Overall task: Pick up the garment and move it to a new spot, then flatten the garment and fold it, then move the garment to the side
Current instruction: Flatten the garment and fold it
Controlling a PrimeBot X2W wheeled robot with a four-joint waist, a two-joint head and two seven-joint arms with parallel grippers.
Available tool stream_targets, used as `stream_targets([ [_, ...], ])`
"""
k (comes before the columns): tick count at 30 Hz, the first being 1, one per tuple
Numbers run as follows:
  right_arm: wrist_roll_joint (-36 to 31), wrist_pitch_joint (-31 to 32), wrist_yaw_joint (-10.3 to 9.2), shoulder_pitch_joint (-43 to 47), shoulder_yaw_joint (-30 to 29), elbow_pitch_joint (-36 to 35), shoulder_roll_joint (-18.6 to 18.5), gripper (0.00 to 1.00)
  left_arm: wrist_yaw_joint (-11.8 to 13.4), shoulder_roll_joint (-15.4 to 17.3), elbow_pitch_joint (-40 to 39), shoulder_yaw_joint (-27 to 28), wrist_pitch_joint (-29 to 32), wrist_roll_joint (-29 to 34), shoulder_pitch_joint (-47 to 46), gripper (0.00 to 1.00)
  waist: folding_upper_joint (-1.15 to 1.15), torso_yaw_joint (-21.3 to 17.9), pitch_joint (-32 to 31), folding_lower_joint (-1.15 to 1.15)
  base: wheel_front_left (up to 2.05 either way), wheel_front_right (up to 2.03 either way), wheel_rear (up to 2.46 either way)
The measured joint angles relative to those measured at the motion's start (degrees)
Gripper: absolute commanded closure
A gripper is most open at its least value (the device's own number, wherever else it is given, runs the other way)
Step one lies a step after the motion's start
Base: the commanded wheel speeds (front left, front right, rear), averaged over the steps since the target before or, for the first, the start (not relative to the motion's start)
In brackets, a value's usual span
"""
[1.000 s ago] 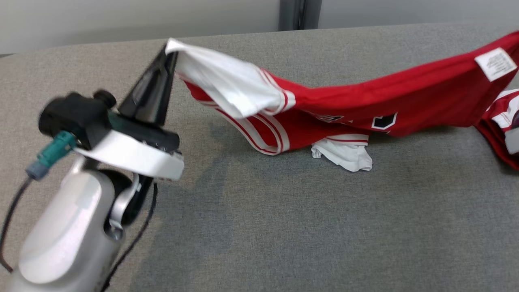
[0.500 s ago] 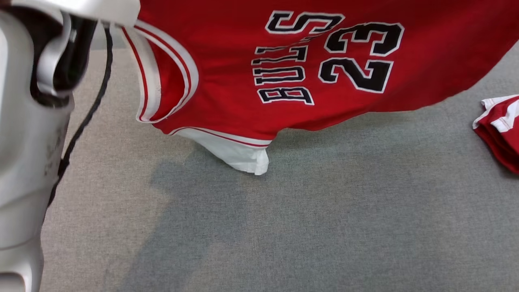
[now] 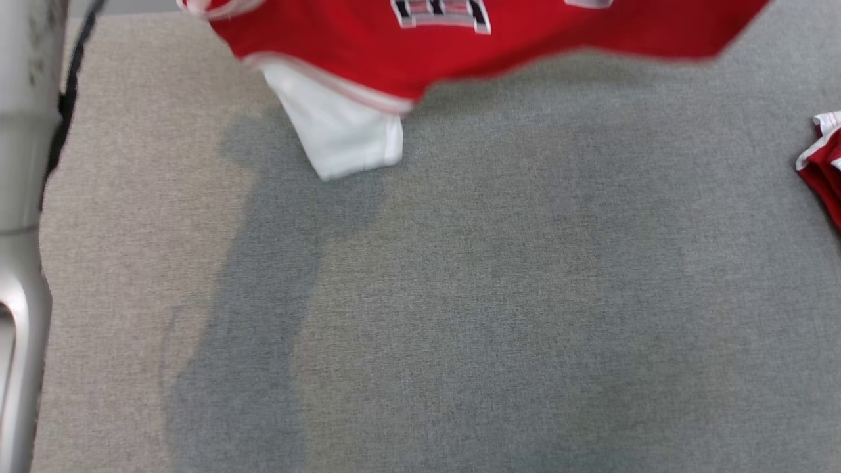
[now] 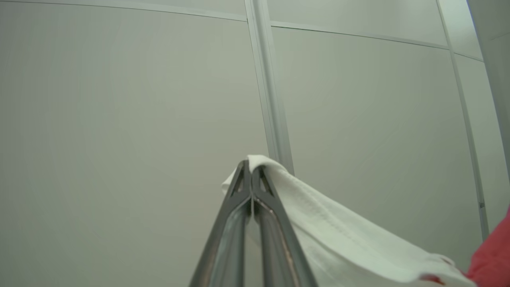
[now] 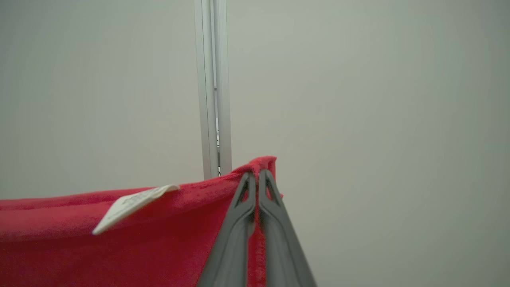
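Up in the air: the red sleeveless basketball jersey with white trim and black lettering (image 3: 499, 33) hangs stretched across the top of the head view, lifted off the grey fabric-covered bench (image 3: 493, 315). A white flap of it (image 3: 341, 138) dangles lowest, and I honestly can't tell if its tip brushes the bench or floats just above.

Left end effector (image 4: 252, 167): clamped tight on a white hemmed corner of the jersey, fingertips pressed together with cloth spilling off to one side.

Right end effector (image 5: 257, 174): clenched on a red edge, near the small white care tag (image 5: 131, 205).

What could go wrong: both pinches look like they're right at the very edge of the cloth, so my guess is a quick swing or extra pull between the arms could tug a corner free and drop that side. The dangling flap could also drag and fold under when the jersey comes down, which would make flattening a pain.

Arm pose: both wrist views look past the fingers at pale grey wall panels (image 4: 119, 119), so the fingers seem raised and aimed away from the bench. The silver left forearm (image 3: 20, 164) runs up the head view's left edge with a black cable (image 3: 66, 98) beside it.

Off to the side: a second red-and-white cloth bundle (image 3: 821, 177) lies at the bench's right edge, well apart from the jersey.
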Motion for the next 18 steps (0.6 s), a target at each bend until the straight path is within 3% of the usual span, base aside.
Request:
stream_targets([
  [1,0.0,0.0,0.0,0.0,0.0,0.0,0.0,1.0,0.0,0.0,0.0,0.0,0.0,0.0,0.0,1.0,0.0,0.0,0.0,0.0,0.0,0.0,0.0],
  [5,-1.08,-5.82,0.0,-6.93,-0.55,9.35,3.49,1.0,-0.18,-1.69,9.46,0.35,-2.89,0.38,-5.75,1.0,0.0,-0.63,0.93,0.0,0.0,0.0,0.0],
  [9,-1.75,-7.11,-0.01,-12.95,-1.09,19.25,6.55,1.0,0.35,-3.0,18.72,0.53,-2.55,0.15,-9.9,1.0,0.0,-0.87,2.12,0.0,0.0,0.0,0.0],
  [11,-2.1,-7.09,0.0,-13.74,-0.36,26.61,8.54,1.0,0.34,-4.28,25.83,0.47,-0.11,-0.99,-9.65,1.0,0.0,-0.81,2.63,0.0,0.0,0.0,0.0],
  [18,-2.59,-6.58,0.0,-14.23,3.75,37.46,10.91,1.0,-0.57,-7.01,36.75,0.97,4.76,-4.41,-5.2,1.0,0.0,-0.33,5.02,0.0,0.0,0.0,0.0],
])
